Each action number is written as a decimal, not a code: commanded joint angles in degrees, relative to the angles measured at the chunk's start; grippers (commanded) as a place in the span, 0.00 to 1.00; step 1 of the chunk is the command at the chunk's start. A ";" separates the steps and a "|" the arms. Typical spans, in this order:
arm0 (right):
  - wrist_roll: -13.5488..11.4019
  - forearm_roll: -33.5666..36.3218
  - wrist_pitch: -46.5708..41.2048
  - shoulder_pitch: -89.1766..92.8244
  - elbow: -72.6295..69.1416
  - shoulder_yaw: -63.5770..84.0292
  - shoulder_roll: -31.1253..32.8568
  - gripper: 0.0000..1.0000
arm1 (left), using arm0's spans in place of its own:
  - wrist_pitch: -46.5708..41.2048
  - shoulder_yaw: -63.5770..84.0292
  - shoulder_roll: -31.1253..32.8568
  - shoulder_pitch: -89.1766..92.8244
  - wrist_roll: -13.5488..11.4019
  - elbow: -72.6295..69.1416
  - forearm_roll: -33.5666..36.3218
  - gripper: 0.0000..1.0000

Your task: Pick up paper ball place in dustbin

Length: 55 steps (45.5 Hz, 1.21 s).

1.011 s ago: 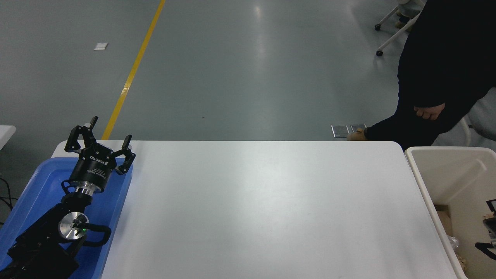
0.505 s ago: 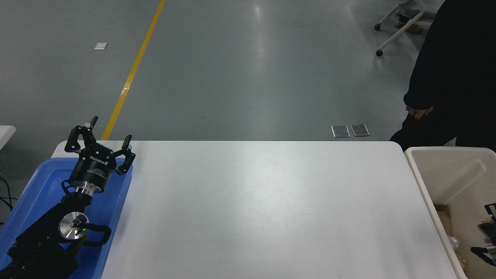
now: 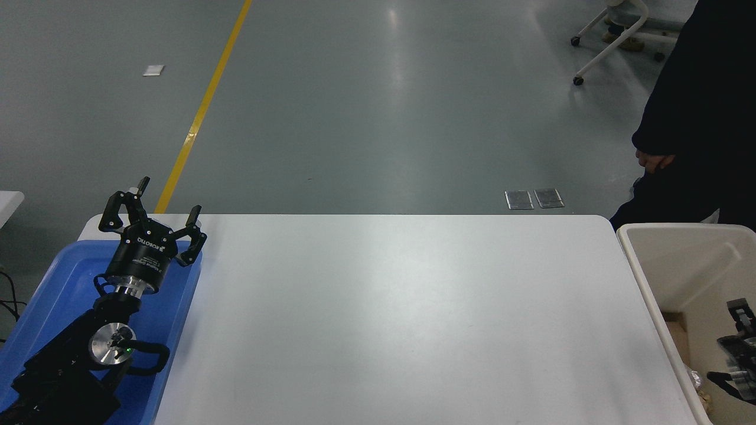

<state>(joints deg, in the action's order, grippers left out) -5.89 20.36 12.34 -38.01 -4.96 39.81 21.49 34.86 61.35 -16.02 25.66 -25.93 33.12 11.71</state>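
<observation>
The cream-white dustbin (image 3: 649,277) stands against the table's right end. My right gripper (image 3: 725,342) comes in from the right edge, inside the bin's opening. It is blurred and cut off by the frame, its two black fingers stand apart, and nothing shows between them. A scrap of tan crumpled paper (image 3: 704,402) lies low in the bin at the bottom edge; I cannot tell whether it is the paper ball. No paper ball shows on the white table (image 3: 390,313). My left gripper (image 3: 155,213) is parked open at the lower left.
A shallow blue tray (image 3: 41,295) lies under the left arm at the table's left end. A person in dark clothes (image 3: 703,118) stands past the far right corner, one hand (image 3: 652,160) hanging. A wheeled chair base (image 3: 614,35) stands on the floor behind.
The person has drawn the hand back from the table's far edge and stepped right. My right gripper has shifted a little left and further into view inside the bin.
</observation>
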 commanded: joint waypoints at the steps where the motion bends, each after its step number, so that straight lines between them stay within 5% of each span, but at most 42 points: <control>1: 0.09 -5.60 -0.56 -7.24 -2.24 8.34 1.27 1.00 | 0.03 0.00 0.02 0.00 0.00 0.01 -0.02 0.98; 44: -0.09 -13.51 -2.06 -51.36 -53.91 21.62 7.51 1.00 | -0.05 0.00 0.02 0.00 0.00 0.01 -0.02 0.98; 55: -0.18 -13.42 -12.94 -69.99 -70.26 27.16 10.68 1.00 | 0.03 0.00 0.02 0.00 0.00 0.01 -0.02 0.98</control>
<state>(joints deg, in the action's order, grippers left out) -5.93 7.46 7.82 -91.63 -60.23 62.66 29.56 34.87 61.35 -16.01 25.66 -25.93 33.13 11.71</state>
